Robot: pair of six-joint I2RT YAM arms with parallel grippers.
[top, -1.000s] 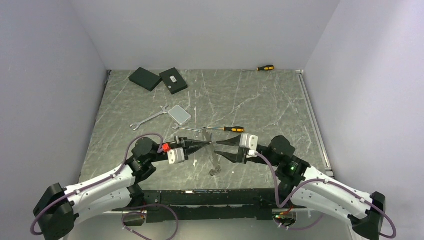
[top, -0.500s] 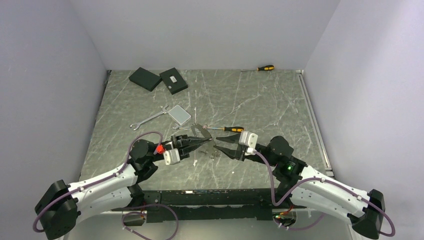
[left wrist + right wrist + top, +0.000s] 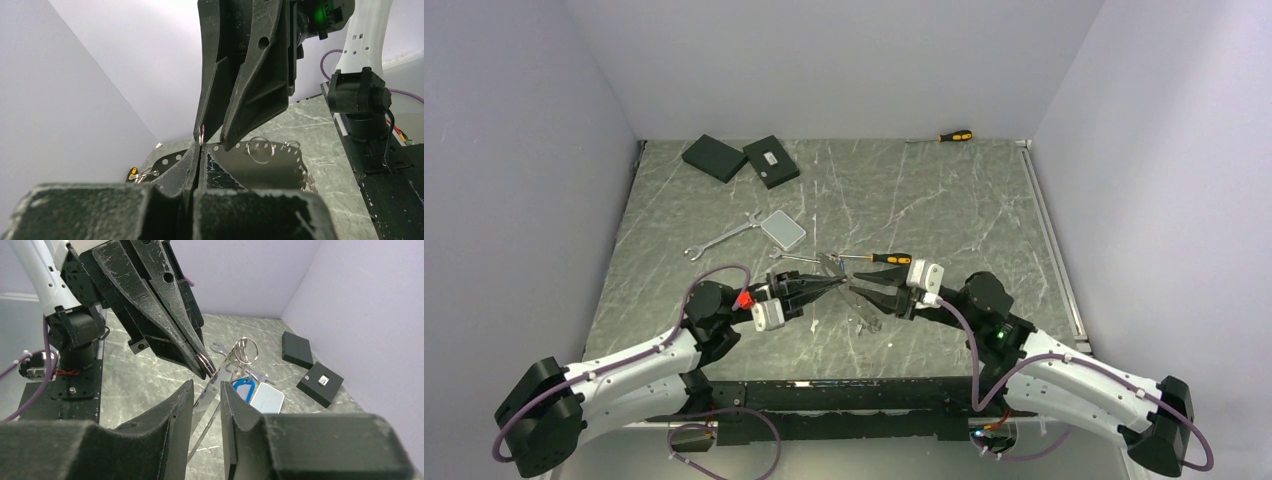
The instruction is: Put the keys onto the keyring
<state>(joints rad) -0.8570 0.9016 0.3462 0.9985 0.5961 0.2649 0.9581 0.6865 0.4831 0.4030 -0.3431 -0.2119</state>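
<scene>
From above we make out the keyring only as a pale sliver, its keys lost. The right wrist camera shows the keys, one blue, half hidden behind the right gripper. Both arms stretch inward, meeting tip to tip high above the bench, near its centre. The left gripper is clamped on a small ring atop the keyring. The right gripper straddles the band; we cannot tell whether it bites.

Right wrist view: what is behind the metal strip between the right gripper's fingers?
Split rings and a blue fob hang behind the metal strip, with a pale pad beyond. One finger of the right gripper covers the fob's lower edge.
</scene>
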